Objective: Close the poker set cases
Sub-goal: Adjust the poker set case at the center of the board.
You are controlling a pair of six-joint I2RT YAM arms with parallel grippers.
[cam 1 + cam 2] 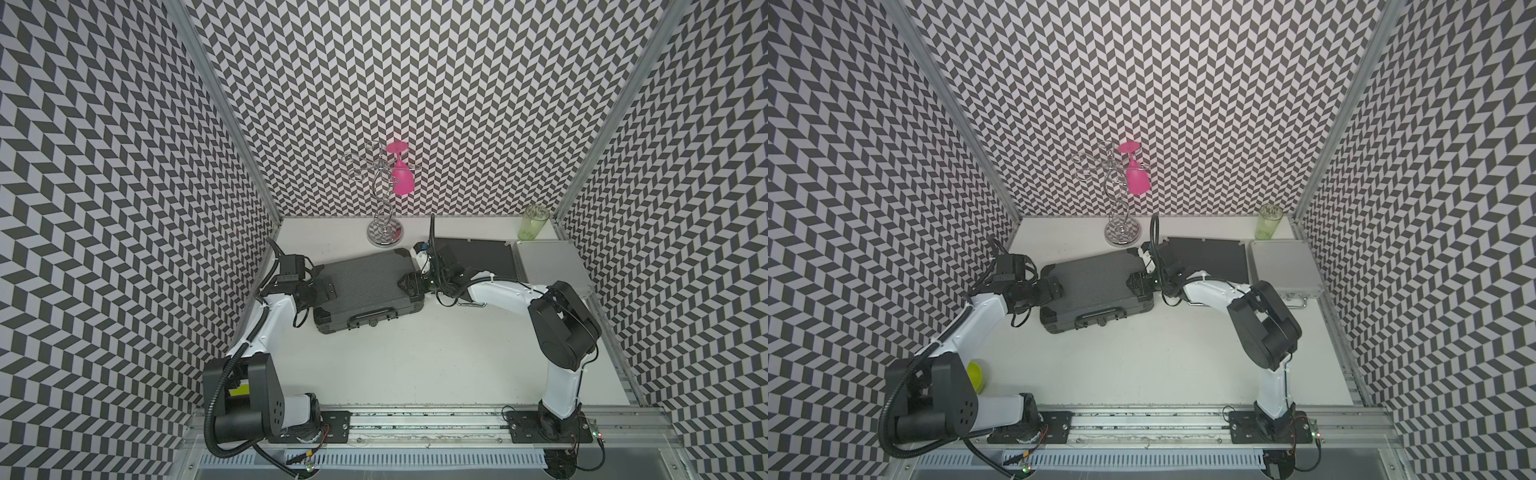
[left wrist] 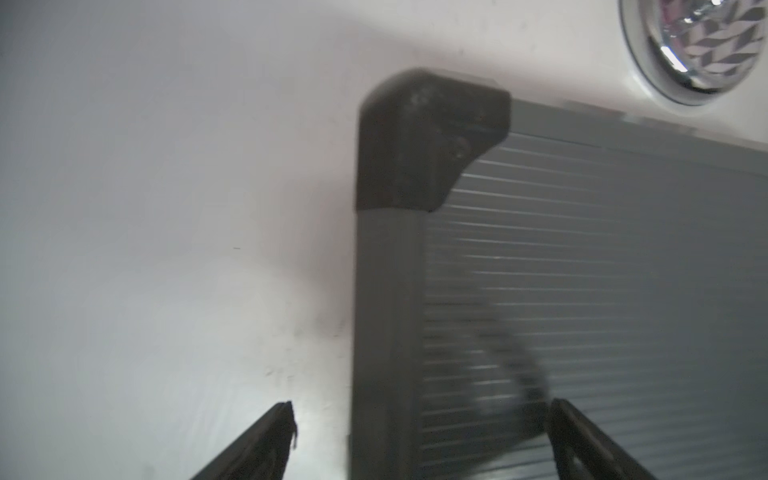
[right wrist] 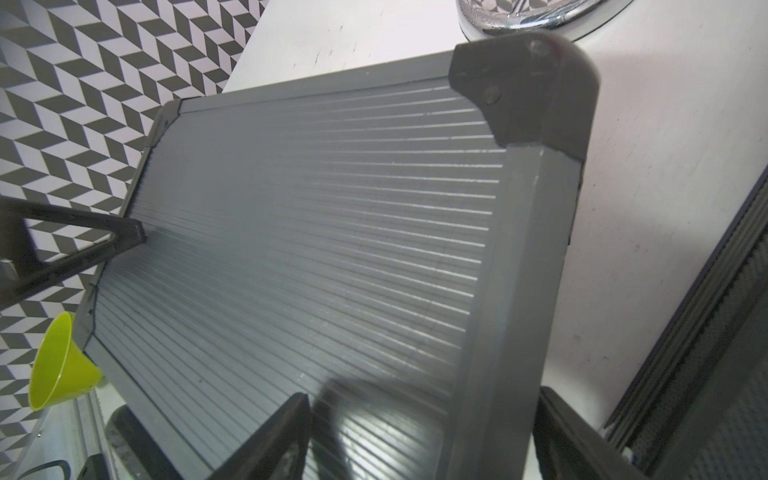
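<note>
At ends of shut grey case (image 1: 365, 282) — L gripper (image 1: 323, 288), R gripper (image 1: 409, 284).
Both spread wide astride its edges — clamping nothing.

Bare tabletop (image 1: 395, 365) before the grey case (image 1: 365, 282); glass rack (image 1: 384, 232) just behind it; black case (image 1: 490, 257) beside.

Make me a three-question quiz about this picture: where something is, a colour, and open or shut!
1. Where is the green tumbler? A) at the front B) behind the silver case C) in the middle
2. What colour is the glass hanging on the rack? A) blue B) pink C) yellow
3. The big grey case is: A) wide open B) half open C) shut
Answers: B, it stands just behind the silver case; B, it is bright pink; C, its ribbed lid lies flat.
</note>
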